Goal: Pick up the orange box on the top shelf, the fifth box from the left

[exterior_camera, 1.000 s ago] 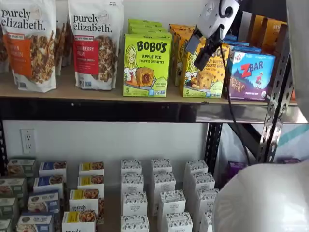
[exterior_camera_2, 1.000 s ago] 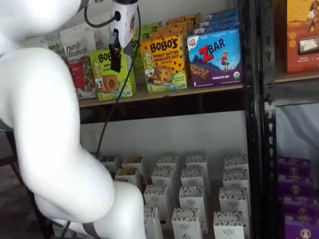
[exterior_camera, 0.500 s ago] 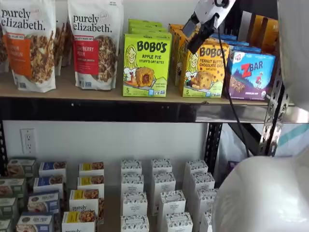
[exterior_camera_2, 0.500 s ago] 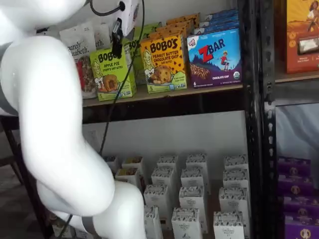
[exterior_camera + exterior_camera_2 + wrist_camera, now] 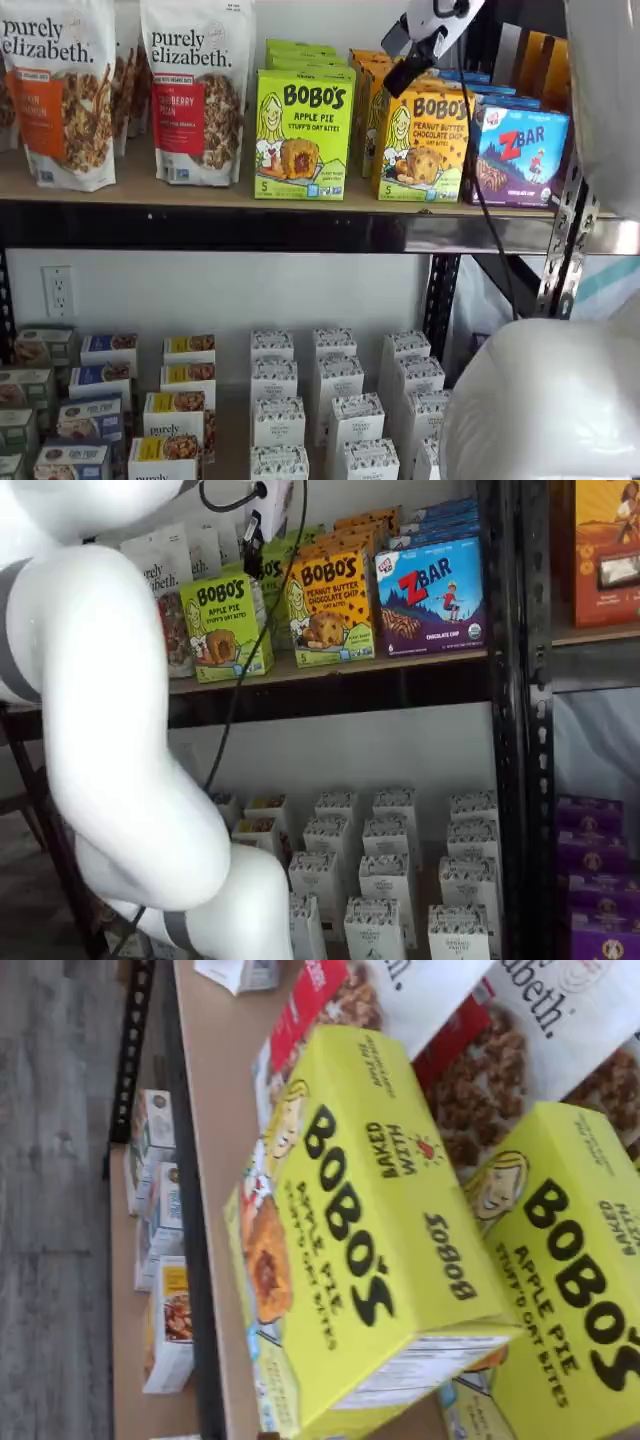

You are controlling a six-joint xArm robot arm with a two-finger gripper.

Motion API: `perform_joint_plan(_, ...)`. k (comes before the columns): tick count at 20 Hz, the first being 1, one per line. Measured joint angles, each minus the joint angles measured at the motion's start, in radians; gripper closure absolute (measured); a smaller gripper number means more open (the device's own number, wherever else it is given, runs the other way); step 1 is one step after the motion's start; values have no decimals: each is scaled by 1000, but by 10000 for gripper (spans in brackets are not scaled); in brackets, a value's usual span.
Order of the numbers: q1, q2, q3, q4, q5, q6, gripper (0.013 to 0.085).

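The orange box stands upright at the front of the top shelf, between a green Bobo's Apple Pie carton and a blue ZBar carton; both shelf views show it. My gripper hangs in front of the shelf, level with the orange box's top left corner and apart from it. In a shelf view the gripper shows between the green and orange cartons. The black fingers show side-on, so no gap can be judged. The wrist view shows Apple Pie cartons.
Purely Elizabeth granola bags stand at the left of the top shelf. More cartons stand in rows behind the front ones. A black upright bounds the shelf on the right. Small boxes fill the lower shelf. My white arm fills the foreground.
My gripper has risen and moved closer to the orange box's top edge. The arm has shifted with it. The boxes have not moved.
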Motion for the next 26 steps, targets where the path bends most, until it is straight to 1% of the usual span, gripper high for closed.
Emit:
perform_joint_plan(7,1,55,-29,-43,-37,-25,130)
perform_joint_plan(9,-4,69,-36,-59,-35,-37,130)
perform_joint_plan(12,-20,95,-56,-81,-8,-57,130)
perform_joint_plan(18,-46,112,-54,-90,-6,-93,130)
perform_joint_plan(23,-48,123,-57,-113,-6,-102,130)
perform_joint_plan(26,-44,136,-73,-128,9,-99,130)
